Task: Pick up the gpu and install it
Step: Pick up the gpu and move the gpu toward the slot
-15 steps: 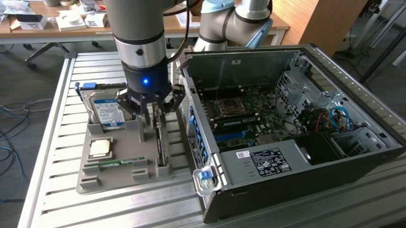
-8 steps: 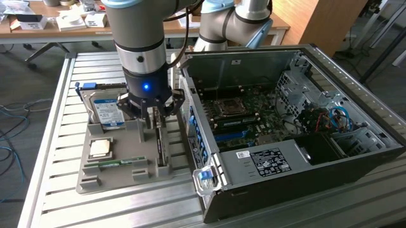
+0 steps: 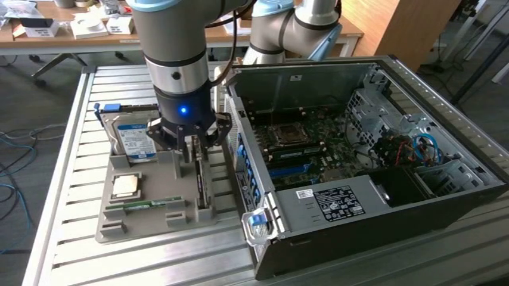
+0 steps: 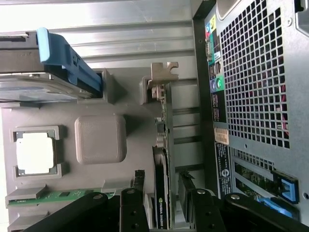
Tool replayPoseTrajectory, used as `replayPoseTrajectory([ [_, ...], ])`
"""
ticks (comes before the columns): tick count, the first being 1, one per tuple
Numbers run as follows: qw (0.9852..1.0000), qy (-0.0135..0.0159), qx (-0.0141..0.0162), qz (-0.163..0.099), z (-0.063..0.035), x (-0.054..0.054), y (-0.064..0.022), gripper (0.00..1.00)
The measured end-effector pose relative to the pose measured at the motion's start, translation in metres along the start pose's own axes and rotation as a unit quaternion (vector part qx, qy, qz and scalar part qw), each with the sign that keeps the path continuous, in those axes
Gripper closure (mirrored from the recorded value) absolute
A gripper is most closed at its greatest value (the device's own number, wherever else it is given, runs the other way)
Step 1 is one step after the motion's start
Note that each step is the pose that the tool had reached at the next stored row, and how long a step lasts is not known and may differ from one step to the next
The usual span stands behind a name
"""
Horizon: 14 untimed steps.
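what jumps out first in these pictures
The open computer case, its motherboard exposed, sits on the exterior view's right. Beside it, the arm's open gripper hangs over a grey tray, straddling the gpu that stands on edge, near a blue-labelled hard drive.

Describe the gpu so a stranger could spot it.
Find the grey parts tray beside the open computer case. On the tray's side nearest the case, the gpu stands on edge in a slot: a thin dark card, unlike the silver hard drive and green memory stick.
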<state>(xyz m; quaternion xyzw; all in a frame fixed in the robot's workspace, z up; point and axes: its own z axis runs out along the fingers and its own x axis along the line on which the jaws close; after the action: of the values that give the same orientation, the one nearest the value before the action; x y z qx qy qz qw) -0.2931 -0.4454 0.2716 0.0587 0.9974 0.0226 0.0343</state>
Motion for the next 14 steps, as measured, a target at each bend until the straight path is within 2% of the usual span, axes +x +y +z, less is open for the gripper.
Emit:
replayPoseTrajectory([
  [7,1.0000,0.0001,0.0000,0.000,0.0022,-0.0006,-0.0065,0.58],
  [14,1.0000,0.0005,0.0000,0.000,0.0038,-0.0021,-0.0076,0.58],
])
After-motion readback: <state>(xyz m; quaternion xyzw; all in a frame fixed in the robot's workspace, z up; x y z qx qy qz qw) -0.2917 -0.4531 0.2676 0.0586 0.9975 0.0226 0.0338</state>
